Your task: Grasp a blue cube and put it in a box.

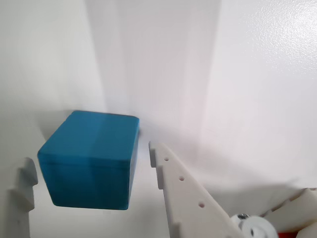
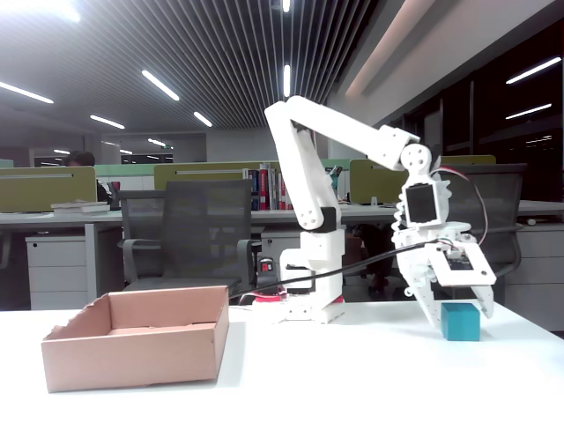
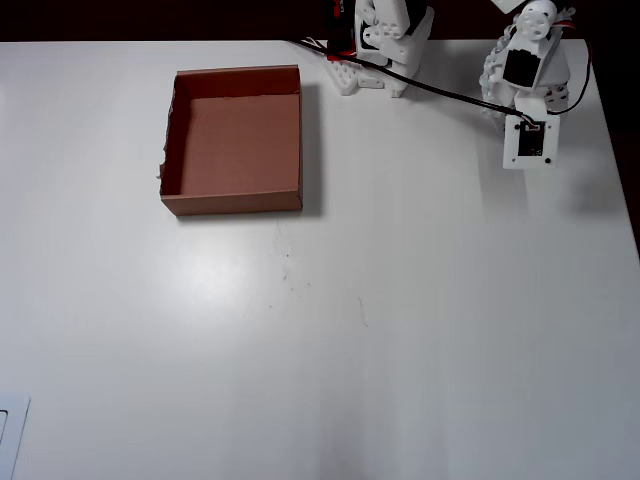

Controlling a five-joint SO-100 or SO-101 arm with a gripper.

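Observation:
The blue cube [image 1: 89, 161] rests on the white table, in the wrist view between my two white fingers. My gripper [image 1: 91, 156] is open and straddles it, with a small gap showing on the right side. In the fixed view the gripper [image 2: 460, 319] points down over the cube [image 2: 460, 323] at the table's right end. From overhead the gripper [image 3: 528, 160] and its camera mount hide the cube. The brown cardboard box [image 3: 232, 203] sits far to the left, open-topped, with a torn left corner, and it also shows in the fixed view as the box [image 2: 132, 352].
The arm's base [image 3: 372, 70] stands at the table's back edge, with a black cable [image 3: 440, 90] running to the wrist. The table's right edge [image 3: 620, 170] lies close to the gripper. Office chairs and desks stand behind the table.

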